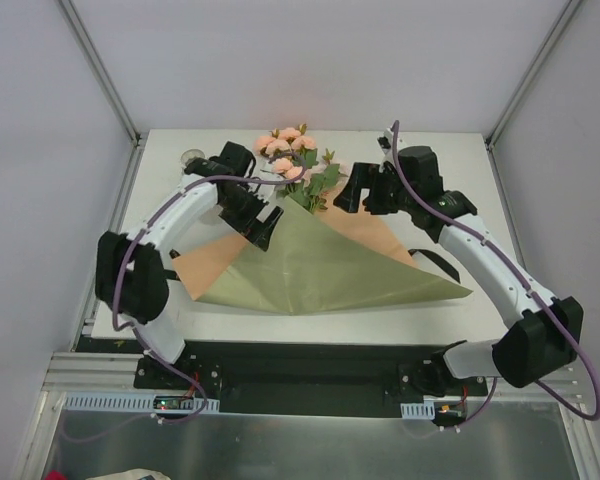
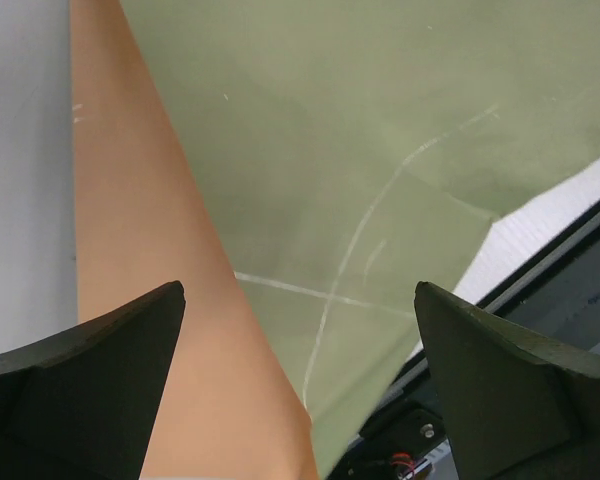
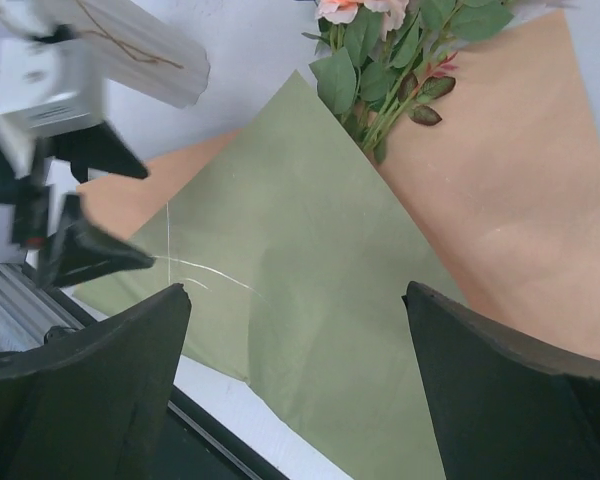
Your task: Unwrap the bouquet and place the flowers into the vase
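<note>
Far left rear: a small clear glass object [image 1: 192, 157], possibly the vase, partly hidden. Left arm arcs inward. The left gripper [image 1: 263, 228], jaws wide and empty, hovers above the spread olive-green paper [image 1: 315, 265], which has a tan-orange inner face. The peach-pink roses [image 1: 287, 148] with green leaves lie at centre rear. Right arm bends inward. The right gripper [image 1: 366, 196], jaws wide and empty, sits beside the leaves.

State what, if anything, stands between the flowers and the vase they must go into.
The left arm, near its wrist, lies between the flowers and the vase at the far left. The olive paper also covers their stems.
</note>
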